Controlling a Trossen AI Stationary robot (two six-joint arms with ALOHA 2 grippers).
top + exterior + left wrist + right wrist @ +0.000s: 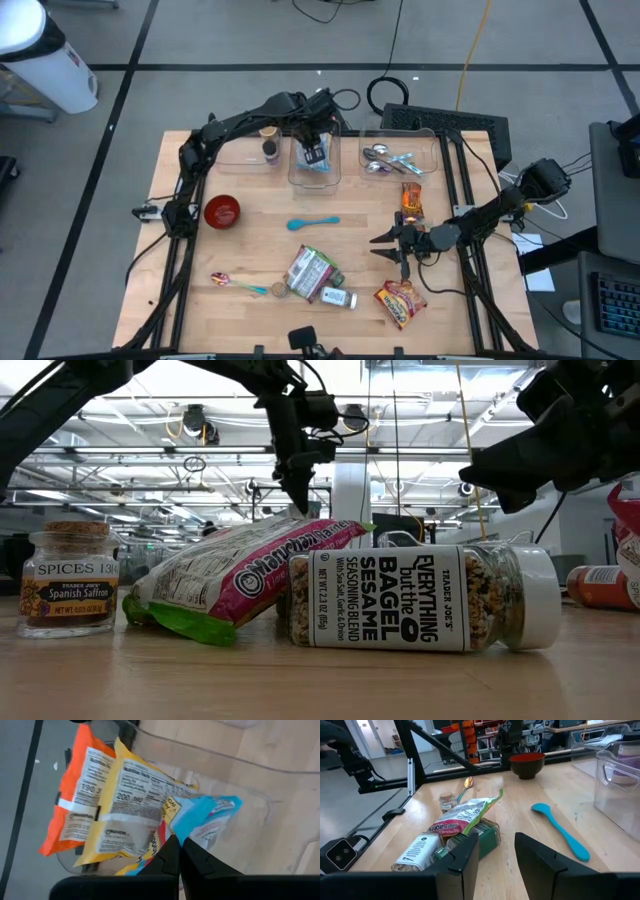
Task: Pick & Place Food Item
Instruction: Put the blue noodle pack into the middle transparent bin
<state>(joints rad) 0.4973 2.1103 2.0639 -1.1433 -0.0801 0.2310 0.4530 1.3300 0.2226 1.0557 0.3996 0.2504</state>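
High view: left gripper (pixel 315 152) over the middle clear bin (pixel 296 172) at the table's far edge, fingers closed, gripping a blue-and-red packet.

Low view: seasoning jar (pixel 425 598) lying beside noodle packet (pixel 240 575).

Left wrist view: snack packets (pixel 120 810) inside the bin.

Right wrist view: right gripper (pixel 496 854) empty, jaws partly apart, above bare table.

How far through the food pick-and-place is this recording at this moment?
Done: snack packets already sit in the middle clear bin.
In hand: the left gripper, jaws shut, hovers over that bin; a blue-and-red packet is held.
Left: the ramen packet, seasoning jar and red snack bag lie on the table. The right gripper is open above it.
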